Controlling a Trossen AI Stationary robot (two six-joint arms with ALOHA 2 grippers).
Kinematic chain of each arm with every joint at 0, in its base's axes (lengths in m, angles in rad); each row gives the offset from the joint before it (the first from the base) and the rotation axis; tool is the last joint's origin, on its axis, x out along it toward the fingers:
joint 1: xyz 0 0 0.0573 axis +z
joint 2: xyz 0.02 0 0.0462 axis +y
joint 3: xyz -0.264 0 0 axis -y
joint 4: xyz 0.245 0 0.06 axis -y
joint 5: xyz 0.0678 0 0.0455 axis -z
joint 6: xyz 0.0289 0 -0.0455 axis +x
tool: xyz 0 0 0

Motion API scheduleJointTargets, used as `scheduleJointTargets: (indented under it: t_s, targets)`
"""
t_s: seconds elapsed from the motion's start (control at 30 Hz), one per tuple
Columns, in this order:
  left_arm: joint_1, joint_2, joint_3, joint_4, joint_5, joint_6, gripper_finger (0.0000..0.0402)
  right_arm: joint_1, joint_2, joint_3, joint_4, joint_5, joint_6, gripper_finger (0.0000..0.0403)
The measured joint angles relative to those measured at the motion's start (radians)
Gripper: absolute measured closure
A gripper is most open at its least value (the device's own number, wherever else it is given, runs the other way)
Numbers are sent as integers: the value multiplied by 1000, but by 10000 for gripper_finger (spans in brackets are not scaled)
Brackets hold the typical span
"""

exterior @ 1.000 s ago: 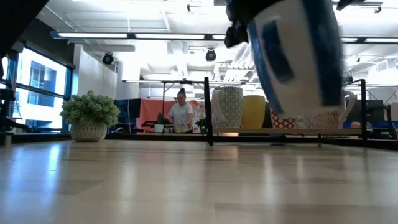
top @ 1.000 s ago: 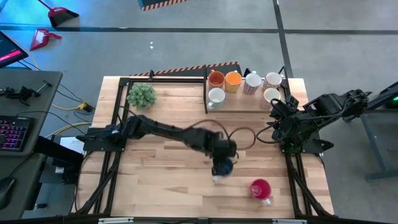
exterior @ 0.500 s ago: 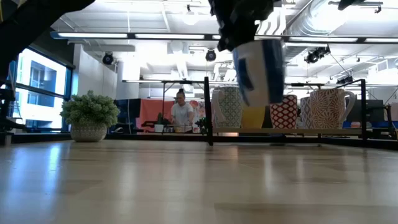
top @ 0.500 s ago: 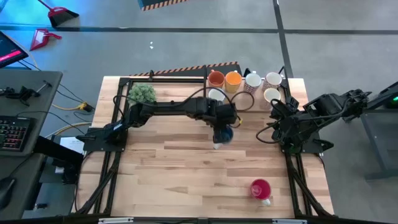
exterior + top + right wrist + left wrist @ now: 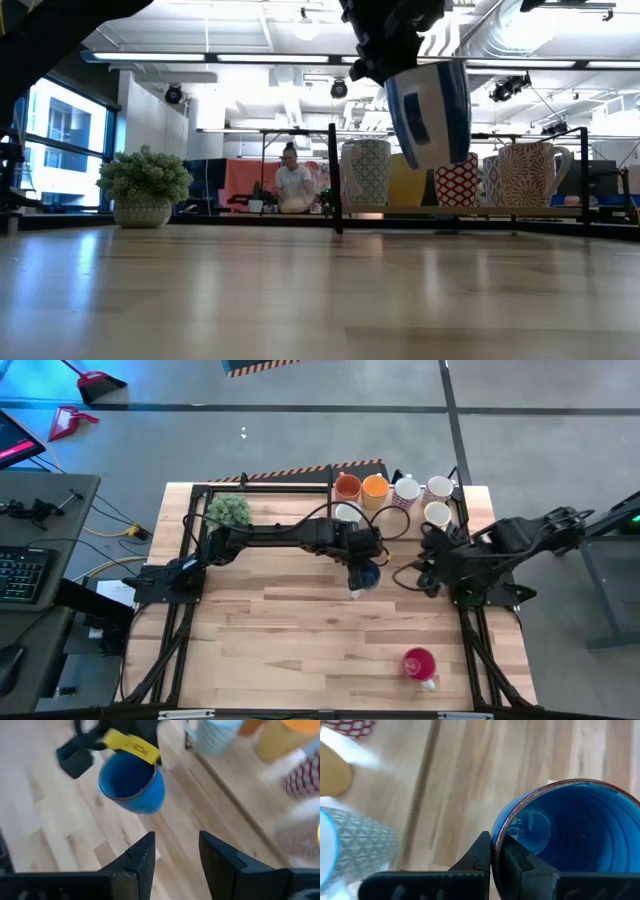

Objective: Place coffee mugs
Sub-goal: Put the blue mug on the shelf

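The left gripper point(image 5: 362, 565) is clamped on the rim of a blue mug point(image 5: 366, 574), one finger point(image 5: 481, 857) outside the wall and the other inside, and holds it in the air above the wooden table point(image 5: 270, 630), tilted, just in front of the rack of mugs at the back. In the low view the blue mug point(image 5: 428, 112) hangs clear of the tabletop, before a patterned mug point(image 5: 366, 172) and a yellow-orange one point(image 5: 406, 182). The right gripper point(image 5: 428, 560) sits near it on the right side, its fingers point(image 5: 142, 857) apart and, as far as the blur allows, touching nothing. A red-pink mug point(image 5: 419, 663) stands alone near the front edge.
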Motion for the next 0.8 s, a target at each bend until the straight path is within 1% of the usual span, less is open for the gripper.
scheduleJointTargets:
  t_s: [0.13,0.3,0.37,0.53,0.7,0.8]
  targets:
    - [-1,0,0,21,-23,-3,398,-18,95,0,-22,1,97,274]
    - [7,0,0,17,-26,-3,398,-8,219,0,12,8,159,274]
    - [15,-2,0,18,-24,-13,398,4,250,0,48,36,191,274]
    - [24,-11,0,21,-78,-21,398,28,285,0,131,103,281,274]
    - [21,-23,0,31,-67,-13,398,34,290,0,131,160,368,274]
    - [12,-26,0,56,-68,-8,398,30,290,0,132,173,394,274]
